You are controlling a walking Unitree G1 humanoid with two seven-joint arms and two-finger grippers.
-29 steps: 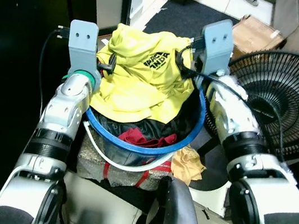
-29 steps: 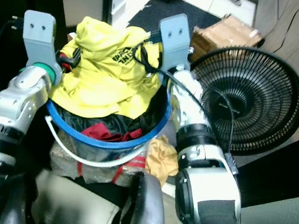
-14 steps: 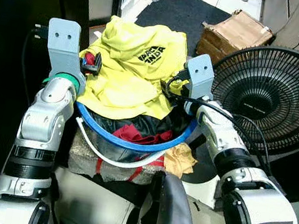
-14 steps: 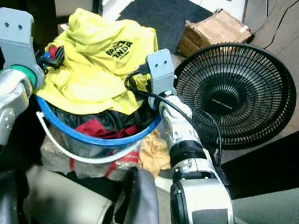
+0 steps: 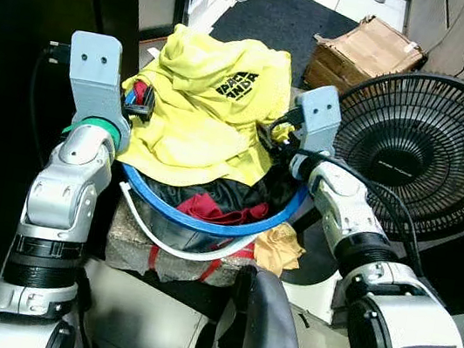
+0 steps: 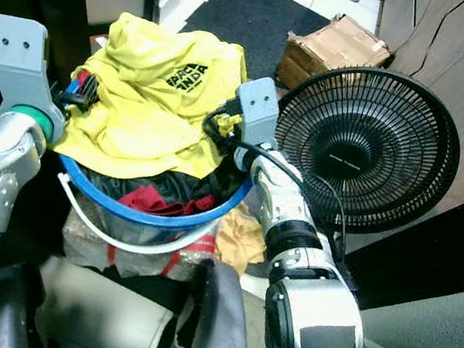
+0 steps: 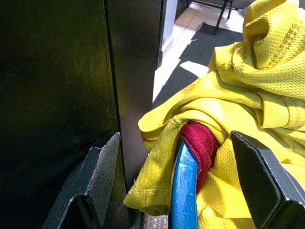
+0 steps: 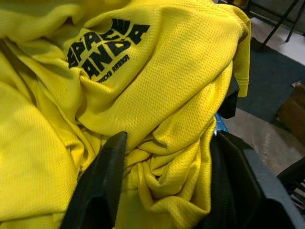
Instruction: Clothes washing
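Left eye view: left gripper (image 5: 139,106) at 9 o'clock and right gripper (image 5: 271,136) at 3 o'clock, fingers apart, bracket the blue-rimmed laundry basket (image 5: 206,223) heaped with a yellow shirt (image 5: 201,116). Step: gripping the rim; next, probably closing and lifting evenly.

Home: laundry basket (image 5: 207,219), floor fan (image 5: 420,160), cardboard box (image 5: 366,50).

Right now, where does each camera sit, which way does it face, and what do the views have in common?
Left eye: on the head, looking down at the blue-rimmed basket of laundry; both silver arms show.
Right eye: beside it, same scene, with the black fan more central.
Left wrist: looks along the left gripper, fingers either side of the rim.
Right wrist: looks along the right gripper, astride folds of cloth.
All four share the yellow shirt.
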